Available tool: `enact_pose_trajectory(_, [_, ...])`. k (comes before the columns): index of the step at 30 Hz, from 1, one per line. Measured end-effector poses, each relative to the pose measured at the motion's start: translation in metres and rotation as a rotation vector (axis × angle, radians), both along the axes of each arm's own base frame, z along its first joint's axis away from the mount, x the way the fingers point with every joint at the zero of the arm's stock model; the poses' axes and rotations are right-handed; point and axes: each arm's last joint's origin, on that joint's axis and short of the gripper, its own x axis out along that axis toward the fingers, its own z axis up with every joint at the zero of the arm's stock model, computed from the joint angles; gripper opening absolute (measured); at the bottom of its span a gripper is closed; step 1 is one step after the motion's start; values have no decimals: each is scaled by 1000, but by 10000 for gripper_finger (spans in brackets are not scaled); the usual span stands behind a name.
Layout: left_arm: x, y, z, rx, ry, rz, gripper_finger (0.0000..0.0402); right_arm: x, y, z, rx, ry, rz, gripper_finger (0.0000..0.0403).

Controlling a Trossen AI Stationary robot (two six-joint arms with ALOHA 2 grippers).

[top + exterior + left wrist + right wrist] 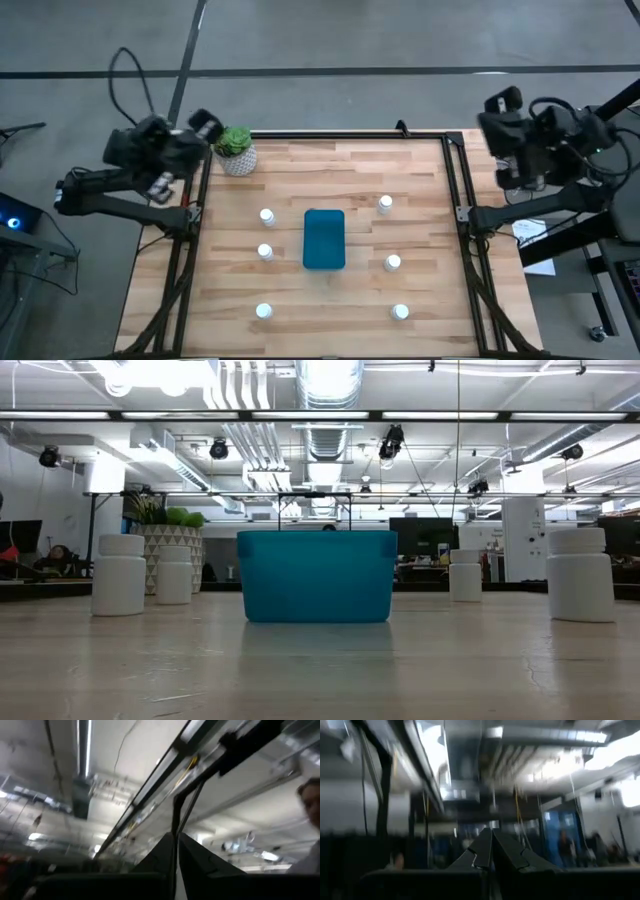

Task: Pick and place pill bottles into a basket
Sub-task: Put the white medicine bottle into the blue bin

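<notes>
we see both jaws pressed together, holding nothing: left gripper (175, 852) and right gripper (492, 847) off the table (345, 170). 6 pill bottles (267, 216) flank the basket (324, 239), 3 per side.

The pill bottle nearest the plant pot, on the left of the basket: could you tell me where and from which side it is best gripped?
Probably from straight above, fingers closing across the round body just under the cap. That pill bottle stands upright, apart from the basket and its neighbours, so its sides are free. The left gripper, moving high up near the table's corner, is nearer.
</notes>
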Motion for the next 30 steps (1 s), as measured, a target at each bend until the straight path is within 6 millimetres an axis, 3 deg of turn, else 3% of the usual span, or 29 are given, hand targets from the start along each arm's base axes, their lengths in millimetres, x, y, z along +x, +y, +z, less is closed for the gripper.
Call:
enact_pose_trajectory(6, [20,1,6,47,214,47,11,11,0,16,-33,223,-12,9])
enact_pose_trajectory(20, [16,2,24,126,613,109,11,41,-1,21,-71,580,-126,9])
enact_pose_trajectory(30, [17,3,11,149,856,156,11,68,-4,12,5,911,-272,9])
